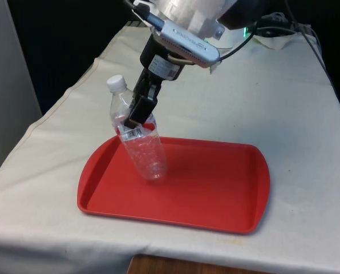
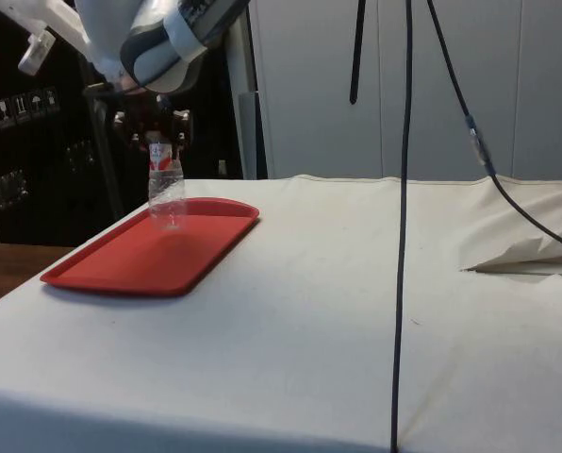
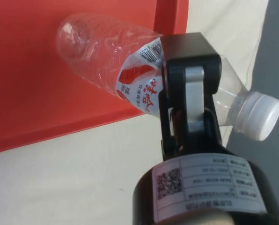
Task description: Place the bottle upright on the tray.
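One clear plastic bottle (image 1: pixel 137 137) clamped between the fingers of the black gripper (image 1: pixel 139 117), grip at the labelled band below the shoulder. White cap (image 1: pixel 116 83) on, pointing up and toward the front view's left; bottle tilted, not upright. Base touching or just above the floor of the red tray (image 1: pixel 215 188), near the tray's far-left corner as the front view has it; contact cannot be told for certain. In the side view, bottle (image 2: pixel 167 193) reads nearly vertical over the tray's (image 2: pixel 130 264) far end, gripper (image 2: pixel 152 132) at the neck and label region.

Arm pose: white wrist section high above the table's far half, forearm descending steeply from the front view's upper right toward the tray; gripper body slanted, fingers pointing down and to the front view's left. Slant of the gripper is opposite to the lean of the bottle.

Wrist view: one finger (image 3: pixel 191 101) lying across the red-and-white label (image 3: pixel 142 86), jaws closed on the bottle (image 3: pixel 102 51) with no visible gap; cap (image 3: pixel 261 115) beyond the tray's rim (image 3: pixel 170 18), over the grey area past the white cloth (image 3: pixel 74 178).

Tray resting flat near the table's front edge, left of centre in the front view. Black cable (image 2: pixel 401 236) hanging in the side view's foreground, well apart from the tray.
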